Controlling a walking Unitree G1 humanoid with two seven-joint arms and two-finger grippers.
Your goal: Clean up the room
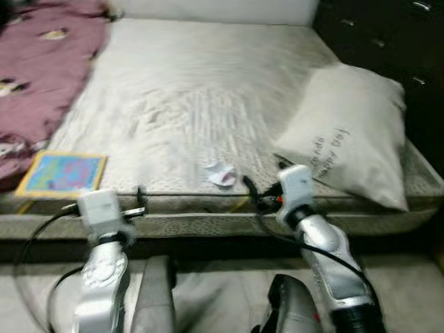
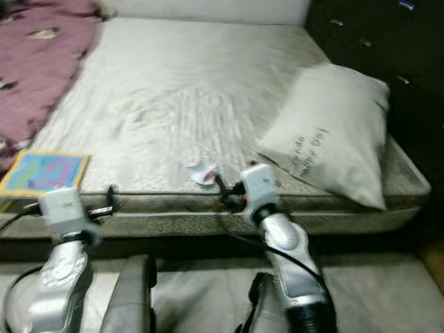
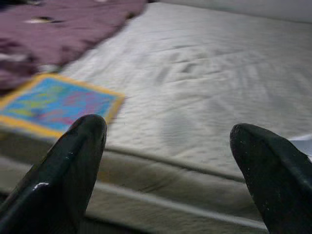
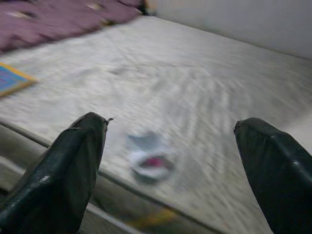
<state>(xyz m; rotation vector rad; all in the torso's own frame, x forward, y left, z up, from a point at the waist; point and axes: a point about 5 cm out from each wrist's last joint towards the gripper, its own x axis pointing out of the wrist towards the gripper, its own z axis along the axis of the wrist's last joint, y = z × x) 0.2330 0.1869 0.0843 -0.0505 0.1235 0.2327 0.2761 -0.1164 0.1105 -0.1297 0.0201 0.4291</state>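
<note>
A small crumpled white wrapper with a pink patch (image 1: pixel 220 174) (image 4: pixel 148 162) lies near the front edge of the bed's pale mattress (image 1: pixel 194 97). My right gripper (image 4: pixel 178 170) hovers open just short of the bed edge, the wrapper a little ahead between its fingers (image 4: pixel 73 170). My left gripper (image 3: pixel 170 165) is also open, held before the bed edge, with nothing between its fingers (image 3: pixel 73 165). A colourful yellow-bordered book (image 1: pixel 62 173) (image 3: pixel 58 105) rests on the mattress at the front left. The silver arms (image 1: pixel 100 270) (image 1: pixel 326 257) reach from below.
A rumpled purple blanket (image 1: pixel 41 69) covers the bed's left side. A white pillow with printed lettering (image 1: pixel 350 135) leans at the right. Dark drawers (image 1: pixel 388 41) stand beyond the right side. The bed's front edge (image 1: pixel 208 222) runs across just ahead of both grippers.
</note>
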